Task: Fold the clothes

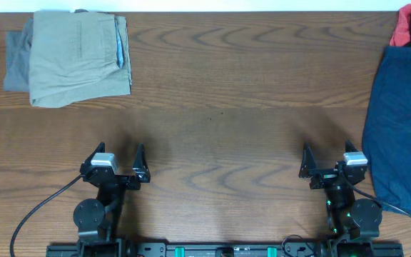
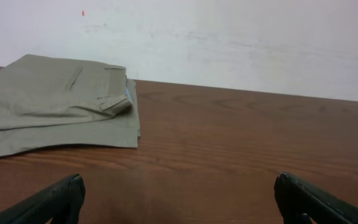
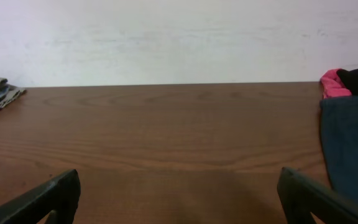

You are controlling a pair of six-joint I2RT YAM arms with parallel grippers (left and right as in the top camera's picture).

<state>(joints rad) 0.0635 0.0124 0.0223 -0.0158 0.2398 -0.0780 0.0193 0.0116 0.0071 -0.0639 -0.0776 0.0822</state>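
Above the table [image 1: 220,107], left tool [image 1: 120,150] and right tool [image 1: 327,150] gape wide.

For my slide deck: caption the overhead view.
Folded khaki shorts far left, navy garment at right; left fingers and right fingers open and empty.

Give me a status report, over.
Left hand open, right hand open, both empty. Khaki shorts folded far left; navy garment spread flat right. Nothing blocking.

Khaki shorts [image 1: 77,57], navy garment [image 1: 405,121], brown woodgrain tbl [image 1: 220,107].
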